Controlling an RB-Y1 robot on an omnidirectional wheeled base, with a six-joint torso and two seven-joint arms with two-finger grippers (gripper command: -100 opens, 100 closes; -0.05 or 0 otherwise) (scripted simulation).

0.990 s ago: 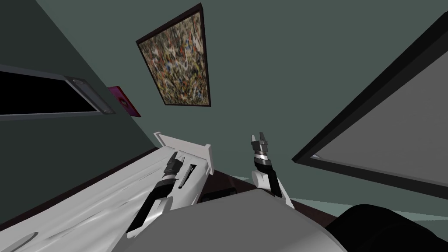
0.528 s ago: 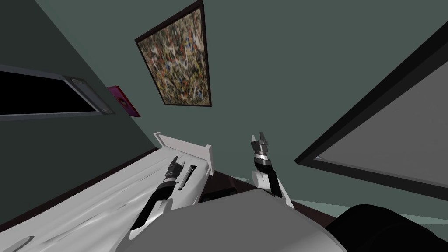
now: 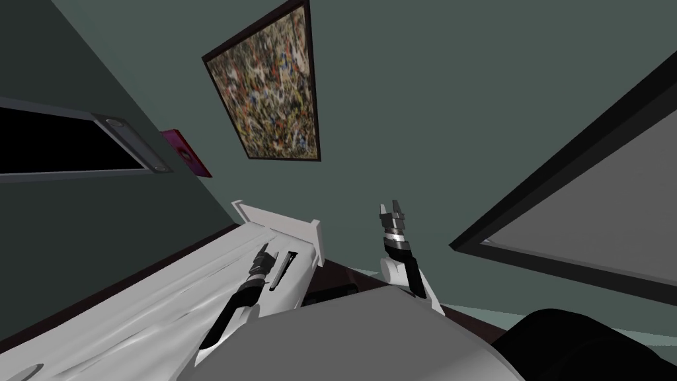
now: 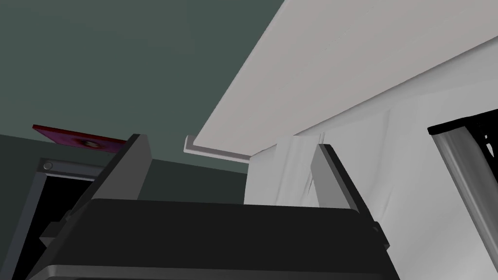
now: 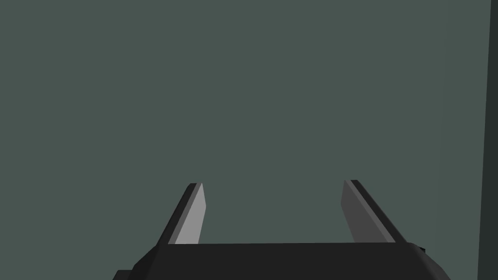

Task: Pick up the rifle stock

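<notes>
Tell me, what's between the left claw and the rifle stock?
Just bare white sheet, seen in the left wrist view between the open left claw and the rifle stock.

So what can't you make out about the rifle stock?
The rifle stock: left wrist view's edge cuts it off, so its length is unknown.
Head view: it is too small to read its shape.
Height of the open left hand above the sheet: neither view settles it.
The right hand, raised and open, adds nothing.
</notes>
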